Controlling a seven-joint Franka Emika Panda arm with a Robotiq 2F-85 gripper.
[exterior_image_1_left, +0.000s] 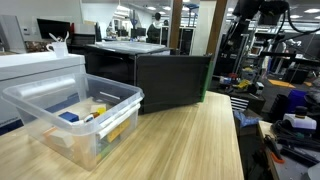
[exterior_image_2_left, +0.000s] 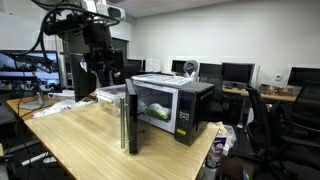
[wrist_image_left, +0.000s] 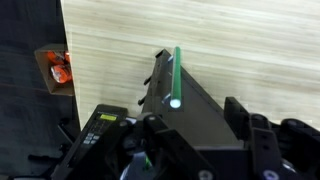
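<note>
Closest up in an exterior view is a see-through plastic bin (exterior_image_1_left: 45, 135). It sits on the near left corner of the wooden table (exterior_image_1_left: 190, 145) and has blue and yellow bits inside. Just behind it is the black microwave (exterior_image_1_left: 165, 80). Between the bin and the table's right edge there is a wide strip of bare wood. Past that edge the floor is full of tools and clutter.

In both exterior views the microwave door (exterior_image_2_left: 130, 120) is swung wide open. It stands straight up and sticks out from the front of the box over the table top. It has a thin green edge. Something green (exterior_image_2_left: 155, 113) sits on a plate inside the microwave.

The gripper (exterior_image_2_left: 97, 72) hangs high in the air, up above the bin and the microwave. It is not touching either one, and there is lots of open air under it. Its fingers are apart.

The wrist view looks down on the door's green edge, with bare wood beyond it. The table's edge runs down the left of that view. Past it, on the dark floor, lies an orange thing (wrist_image_left: 58, 68).
</note>
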